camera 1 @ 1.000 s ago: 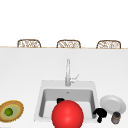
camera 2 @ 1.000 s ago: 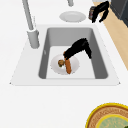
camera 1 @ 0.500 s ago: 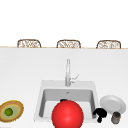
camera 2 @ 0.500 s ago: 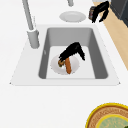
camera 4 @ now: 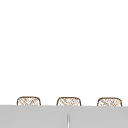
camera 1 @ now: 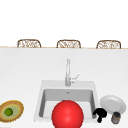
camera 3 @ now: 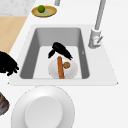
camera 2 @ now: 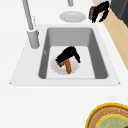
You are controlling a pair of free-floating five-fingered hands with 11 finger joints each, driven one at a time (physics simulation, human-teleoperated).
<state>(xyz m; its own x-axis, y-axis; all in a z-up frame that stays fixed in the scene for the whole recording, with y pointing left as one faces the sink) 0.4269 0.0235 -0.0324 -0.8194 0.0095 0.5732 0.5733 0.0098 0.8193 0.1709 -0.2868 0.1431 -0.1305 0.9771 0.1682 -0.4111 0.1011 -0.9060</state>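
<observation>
Black against the white counter, the right hand (camera 1: 100, 114) in the front view hangs at the sink's (camera 1: 92, 86) right front corner with curled fingers holding nothing, just as it did a second ago. A dark jar (camera 1: 115, 117) stands just right of it and a grey plate (camera 1: 113, 103) lies behind that. A big red ball (camera 1: 67, 114) covers the basin's front half, hiding whatever lies behind it. Far to the left sits a woven bowl (camera 1: 11, 111) with a green fruit (camera 1: 9, 111), cut by the picture's edge.

From the left side, the left hand (camera 2: 68, 54) is down in the basin, over a white dish (camera 2: 57, 68). An orange carrot (camera 2: 68, 66) reaches out from under its fingers; a second ago the hand was higher over it, and now it has come down a little. Whether the fingers grip the carrot or only rest on it cannot be made out. The idle hand (camera 2: 100, 10) hovers at the far corner.

From the right side, the left hand (camera 3: 60, 50) sits at the carrot's (camera 3: 60, 67) far end, touching or just above it. A small brown piece (camera 3: 66, 65) lies on the dish (camera 3: 71, 72) beside the carrot. The right hand (camera 3: 7, 63) is cut off at the edge.

The upper view shows three wicker chair backs (camera 4: 68, 101).
</observation>
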